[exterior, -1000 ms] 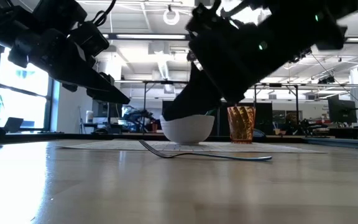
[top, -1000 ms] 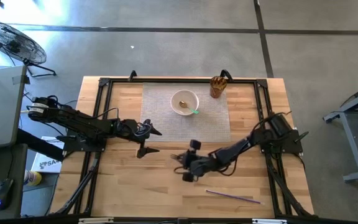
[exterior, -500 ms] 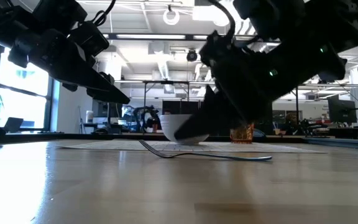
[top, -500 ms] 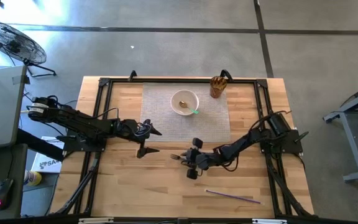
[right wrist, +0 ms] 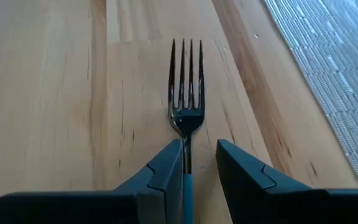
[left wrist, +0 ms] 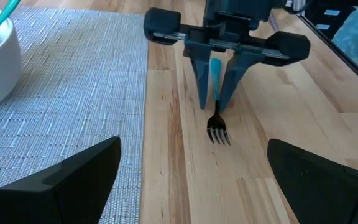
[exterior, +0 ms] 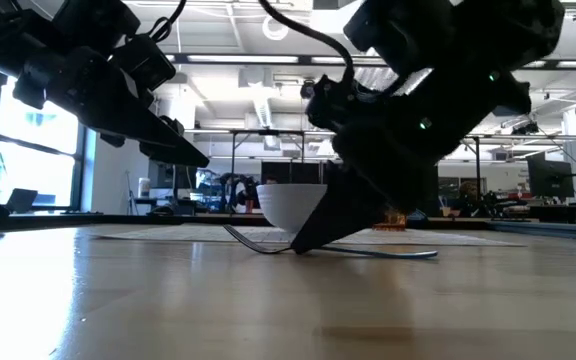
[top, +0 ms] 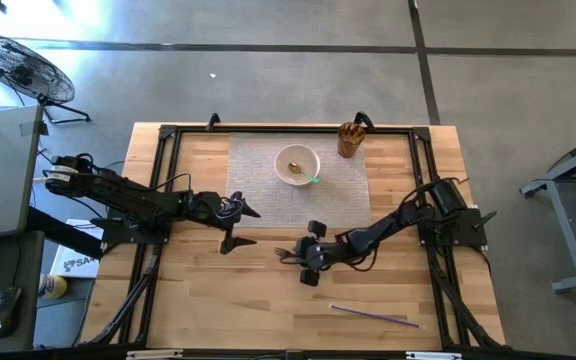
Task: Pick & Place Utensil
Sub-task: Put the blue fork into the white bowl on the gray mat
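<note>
High view: The fork (top: 290, 252) lies flat on the bare wood of the worktop (top: 198, 290), just off the near edge of the woven placemat (top: 348, 195). Its long axis runs left to right across the worktop, tines toward the left arm's side, handle toward the right arm. The right tool (top: 305, 256) is down over the handle. The left tool (top: 236, 225) is near the mat's left edge, apart from the fork. A white bowl (top: 296, 164) with a green-handled item in it sits on the mat; an amber cup (top: 349, 139) stands at the mat's far right corner. A thin purple stick (top: 376, 316) lies near the worktop's front edge, well apart from the fork.

Low view: The fork (exterior: 368, 251) rests on the worktop, handle extending to the picture's right. The right tool (exterior: 313, 238) comes down to the surface at the fork's neck. The bowl (exterior: 286, 205) stands behind. The left tool (exterior: 158, 135) hangs above the surface.

Left wrist view: The right tool (left wrist: 216, 93) faces the camera, its fingers (left wrist: 199, 78) straddling the handle with a narrow gap. The fork's (left wrist: 217, 129) tines point toward this camera. The left tool's own fingers (left wrist: 73, 180) stand spread wide with nothing between them.

Right wrist view: The fork (right wrist: 186, 90) points straight away from the wrist, tines forward. The fingers (right wrist: 160, 171) bracket the handle closely on both sides; full closure on it cannot be told.
</note>
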Motion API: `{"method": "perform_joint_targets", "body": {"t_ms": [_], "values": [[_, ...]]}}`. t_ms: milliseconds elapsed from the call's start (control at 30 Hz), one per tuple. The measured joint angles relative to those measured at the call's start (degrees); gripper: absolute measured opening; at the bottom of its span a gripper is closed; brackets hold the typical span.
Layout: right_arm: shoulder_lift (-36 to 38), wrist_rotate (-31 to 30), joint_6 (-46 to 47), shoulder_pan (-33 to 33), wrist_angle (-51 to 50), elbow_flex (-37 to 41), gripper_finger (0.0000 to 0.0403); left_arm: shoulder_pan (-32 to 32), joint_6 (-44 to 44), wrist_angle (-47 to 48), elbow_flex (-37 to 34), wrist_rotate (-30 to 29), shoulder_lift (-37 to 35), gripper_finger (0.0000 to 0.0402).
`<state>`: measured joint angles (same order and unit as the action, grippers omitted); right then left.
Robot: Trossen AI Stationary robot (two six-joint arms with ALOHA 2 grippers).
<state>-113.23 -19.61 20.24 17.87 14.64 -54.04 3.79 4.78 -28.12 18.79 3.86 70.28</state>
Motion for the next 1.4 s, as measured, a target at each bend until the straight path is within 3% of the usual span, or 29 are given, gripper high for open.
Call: {"method": "perform_joint_targets", "body": {"t_ms": [367,700,933,1100,1400], "values": [[-0.1,0.1,3.6,-0.1,-0.2,-0.1,0.0092,0.0,0.0,0.0,0.0,0.0,0.0,0.0399],[-1.7,0.4,6.5,-0.3,0.4,-0.2,0.0009,0.0,0.0,0.0,0.0,0.0,0.0,0.0399],[-0.7,0.8,6.6,-1.0,-0.9,-0.2,0.0017,0.0,0.0,0.0,0.0,0.0,0.0,0.0399],[2.9,1.3,4.7,-2.6,-9.0,-2.2,0.0008,0.0,0.0,0.0,0.0,0.0,0.0,0.0399],[8.5,0.9,-0.8,-6.6,-27.3,-14.3,0.0006,0.0,0.0,0.0,0.0,0.0,0.0,0.0399]]}}
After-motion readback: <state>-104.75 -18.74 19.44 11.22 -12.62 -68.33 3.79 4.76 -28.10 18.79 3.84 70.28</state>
